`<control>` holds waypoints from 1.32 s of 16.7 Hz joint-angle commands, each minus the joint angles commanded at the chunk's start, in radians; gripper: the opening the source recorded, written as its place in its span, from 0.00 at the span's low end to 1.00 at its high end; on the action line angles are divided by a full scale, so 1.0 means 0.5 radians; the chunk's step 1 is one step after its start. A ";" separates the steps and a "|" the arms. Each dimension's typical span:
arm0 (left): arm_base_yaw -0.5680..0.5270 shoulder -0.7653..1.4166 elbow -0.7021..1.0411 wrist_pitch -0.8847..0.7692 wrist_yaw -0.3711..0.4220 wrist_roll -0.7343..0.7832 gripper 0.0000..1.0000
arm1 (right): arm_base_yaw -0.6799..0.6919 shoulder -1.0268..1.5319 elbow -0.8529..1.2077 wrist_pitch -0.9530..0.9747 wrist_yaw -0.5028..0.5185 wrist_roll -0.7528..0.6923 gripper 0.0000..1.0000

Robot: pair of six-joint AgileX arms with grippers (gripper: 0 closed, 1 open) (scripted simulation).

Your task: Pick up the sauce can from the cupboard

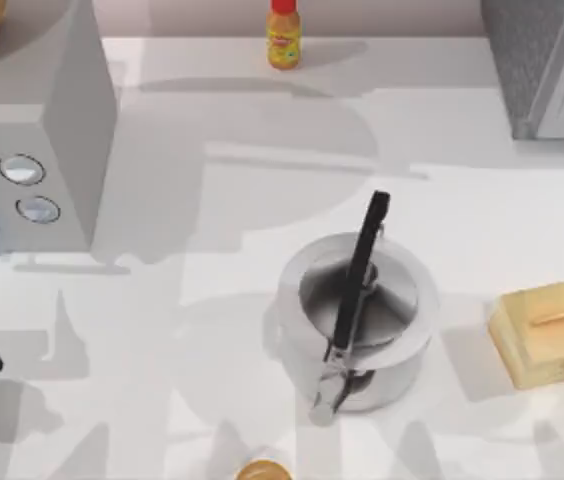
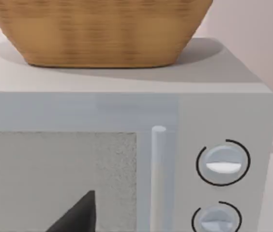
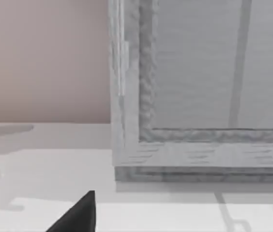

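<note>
Top view, cupboard (image 1: 547,65) at right rear, sauce can (image 1: 262,470) at back edge, both hands' state cannot tell.

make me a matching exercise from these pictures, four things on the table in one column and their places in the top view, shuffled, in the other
Things:
1. slim yellow bottle with red cap
2. round steel pot with a long black handle
3. light-grey box with two round silvery knobs
4. pale yellow block with an orange strip on top

Places:
A. left side of the table
B. right side, near the front
C. back edge, about the middle
D. centre of the table

Pairs: 1-C, 2-D, 3-A, 4-B
</note>
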 joint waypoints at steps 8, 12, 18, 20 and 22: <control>0.000 0.000 0.000 0.000 0.000 0.000 1.00 | 0.059 0.370 0.443 -0.104 0.053 0.011 1.00; 0.000 0.000 0.000 0.000 0.000 0.000 1.00 | 0.131 0.882 1.094 -0.267 0.126 0.015 1.00; 0.000 0.000 0.000 0.000 0.000 0.000 1.00 | 0.252 1.766 2.258 -0.559 0.255 0.018 1.00; 0.000 0.000 0.000 0.000 0.000 0.000 1.00 | 0.287 2.032 2.623 -0.645 0.295 0.020 1.00; 0.000 0.000 0.000 0.000 0.000 0.000 1.00 | 0.318 2.263 2.943 -0.718 0.330 0.023 1.00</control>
